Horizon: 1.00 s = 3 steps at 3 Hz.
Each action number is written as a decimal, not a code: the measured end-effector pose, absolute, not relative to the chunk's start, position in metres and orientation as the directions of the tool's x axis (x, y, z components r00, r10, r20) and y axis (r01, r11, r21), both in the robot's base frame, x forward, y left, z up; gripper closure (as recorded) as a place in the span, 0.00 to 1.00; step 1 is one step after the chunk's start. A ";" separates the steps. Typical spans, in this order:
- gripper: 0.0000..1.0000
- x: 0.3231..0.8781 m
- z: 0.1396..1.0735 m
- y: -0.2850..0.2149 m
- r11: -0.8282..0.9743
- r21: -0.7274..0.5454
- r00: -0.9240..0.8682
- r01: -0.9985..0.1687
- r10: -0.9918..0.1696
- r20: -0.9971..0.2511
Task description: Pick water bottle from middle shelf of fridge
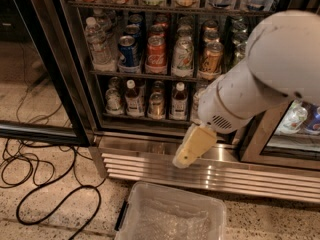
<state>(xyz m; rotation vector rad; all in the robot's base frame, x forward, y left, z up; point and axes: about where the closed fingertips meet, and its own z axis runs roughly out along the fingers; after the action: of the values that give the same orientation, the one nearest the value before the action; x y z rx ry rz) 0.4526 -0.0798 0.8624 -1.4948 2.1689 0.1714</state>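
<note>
One clear, ribbed plastic water bottle (96, 41) stands front-left on the thin dark middle shelf (150, 75), beside four front-row cylindrical metal cans (155, 51). The cream gripper (183, 158) hangs below that shelf; whether it is open or closed cannot be told.

The bulky white rounded plastic arm (270, 69) has smooth shells and a small dotted vent grille (219, 122). At its seven o'clock end sits the pale cream tapered gripper (186, 154).
</note>
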 end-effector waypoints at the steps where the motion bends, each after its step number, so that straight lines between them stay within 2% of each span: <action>1: 0.00 0.452 0.844 -0.042 0.409 -0.110 -0.299 -0.906 -0.800 -0.520; 3: 0.00 0.450 0.834 -0.029 0.399 -0.131 -0.271 -0.907 -0.796 -0.542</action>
<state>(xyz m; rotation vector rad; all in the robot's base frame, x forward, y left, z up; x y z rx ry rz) 0.4499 -0.0292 0.8341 -1.4492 2.1281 0.2761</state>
